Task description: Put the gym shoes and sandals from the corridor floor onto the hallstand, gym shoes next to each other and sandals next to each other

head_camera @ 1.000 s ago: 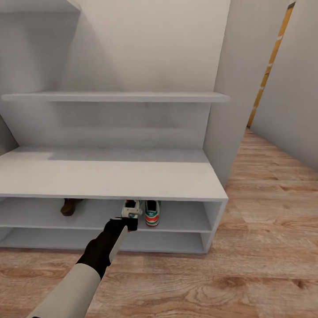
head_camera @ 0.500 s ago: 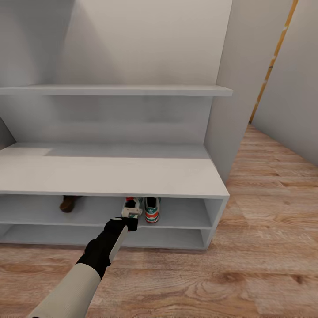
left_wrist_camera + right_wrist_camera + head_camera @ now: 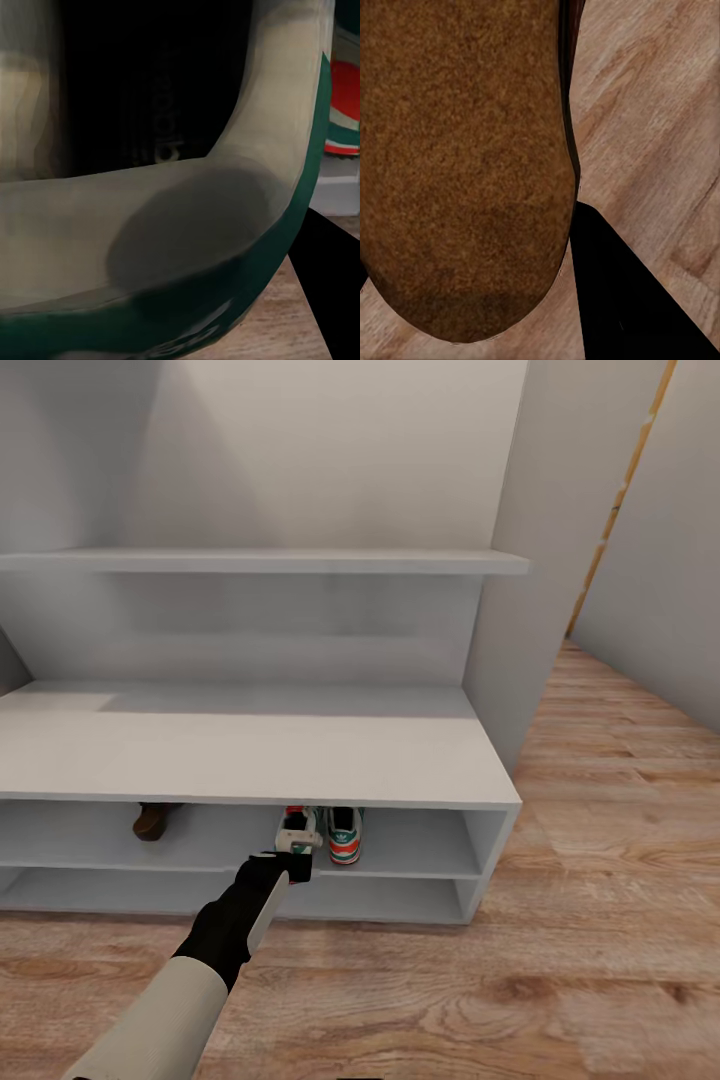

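Observation:
The white hallstand (image 3: 250,755) faces me. In its upper low opening a gym shoe (image 3: 345,837) stands heel outward, with a second gym shoe (image 3: 301,821) just left of it, touching or nearly so. My left gripper (image 3: 296,843) is at that second shoe's heel and looks shut on it. The left wrist view is close on its collar (image 3: 187,225), with the other shoe's red heel (image 3: 343,90) beside. One sandal (image 3: 152,820) lies further left in the same opening. A sandal's tan sole (image 3: 465,150) is close in front of the right wrist camera, over the corridor floor (image 3: 652,112); the right fingers show at its sides.
The wide bench top hangs just over the upper opening. A lower opening (image 3: 380,905) runs beneath it. A long wall shelf (image 3: 270,562) sits above the bench. Wood plank floor (image 3: 580,920) stretches to the right, past a white side panel (image 3: 500,660).
The whole head view has shifted a little, so the hallstand sits slightly higher in frame. The left arm and the shoe at its gripper have kept their place.

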